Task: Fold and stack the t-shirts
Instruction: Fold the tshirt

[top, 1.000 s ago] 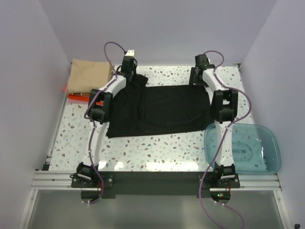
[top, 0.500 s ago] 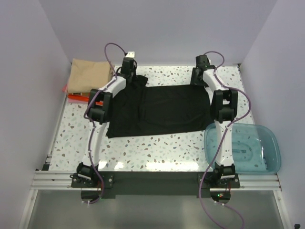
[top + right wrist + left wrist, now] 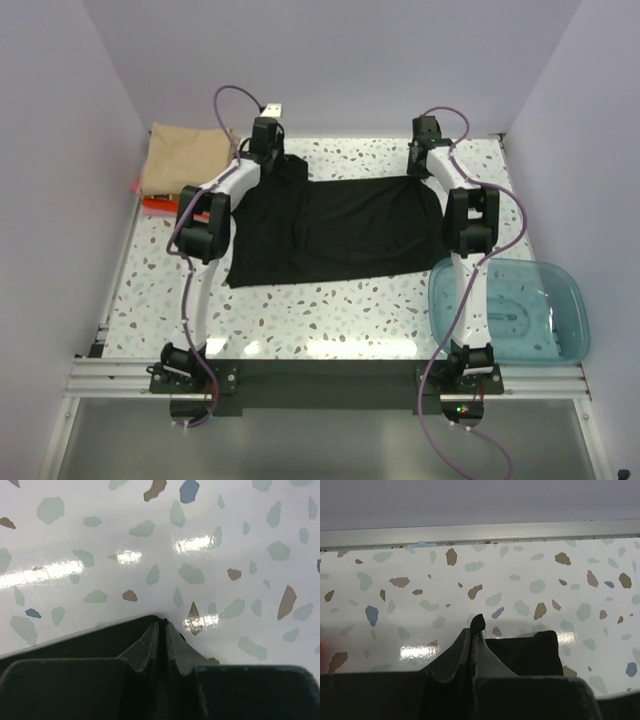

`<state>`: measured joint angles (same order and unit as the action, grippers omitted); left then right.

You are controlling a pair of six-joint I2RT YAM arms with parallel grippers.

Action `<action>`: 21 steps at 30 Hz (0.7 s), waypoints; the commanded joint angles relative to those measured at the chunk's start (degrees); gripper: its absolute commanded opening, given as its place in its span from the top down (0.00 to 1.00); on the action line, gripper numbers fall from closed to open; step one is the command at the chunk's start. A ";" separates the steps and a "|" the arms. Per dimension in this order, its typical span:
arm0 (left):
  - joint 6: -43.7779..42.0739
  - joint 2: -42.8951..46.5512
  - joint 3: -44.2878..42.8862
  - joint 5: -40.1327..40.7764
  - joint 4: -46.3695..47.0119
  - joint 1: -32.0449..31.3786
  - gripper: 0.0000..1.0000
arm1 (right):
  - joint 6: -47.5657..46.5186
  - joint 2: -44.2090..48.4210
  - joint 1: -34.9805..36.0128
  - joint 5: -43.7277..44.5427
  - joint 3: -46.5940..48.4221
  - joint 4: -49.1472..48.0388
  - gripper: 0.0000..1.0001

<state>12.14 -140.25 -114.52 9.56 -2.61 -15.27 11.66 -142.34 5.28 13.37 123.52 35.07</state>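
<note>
Over that last second the right gripper (image 3: 161, 629) closed onto the far right corner of the black t-shirt (image 3: 340, 235); the left gripper (image 3: 474, 631) was clamped on the far left corner. Shirt lay flat on the table (image 3: 330, 310). I reckoned: lift both evenly, keep that edge taut.

Spread shirt (image 3: 340, 235) lies in middle of worktop (image 3: 320, 310), long side going L to R. Folded shirt (image 3: 185, 158) is at far-L corner of worktop, on top of a third shirt (image 3: 160, 205), which sticks out at its near side. Bowl (image 3: 560, 300) is at near-R edge of worktop, just beside near-R corner of spread shirt. L gripper (image 3: 476, 630) is at far-L corner of spread shirt, R gripper (image 3: 161, 630) at far-R corner, each w/ cloth edge between its jaws. Behind L gripper: bare worktop, then rail (image 3: 480, 530).
</note>
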 commanded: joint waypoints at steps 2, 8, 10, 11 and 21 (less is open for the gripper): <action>-2.03 9.45 6.23 -3.31 7.53 0.50 1.00 | -4.80 4.51 -0.53 -3.60 -4.68 -6.57 0.95; -2.74 17.97 21.07 -10.69 17.54 0.50 1.00 | -6.91 12.17 -0.44 -9.57 -15.76 -14.31 0.95; -2.74 19.83 25.72 -11.58 19.04 0.41 1.00 | -7.53 15.07 -0.44 -10.29 -20.14 -16.25 0.95; -2.56 21.84 27.14 -11.58 19.05 0.41 1.00 | -7.79 15.95 -0.44 -10.81 -21.38 -17.83 0.95; 0.68 36.61 49.20 -13.43 26.51 -0.03 1.00 | -9.73 22.37 -0.44 -11.43 -29.39 -20.66 0.94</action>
<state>11.27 -109.56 -69.04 -2.26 17.23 -15.29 3.44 -124.55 4.86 2.87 95.42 17.54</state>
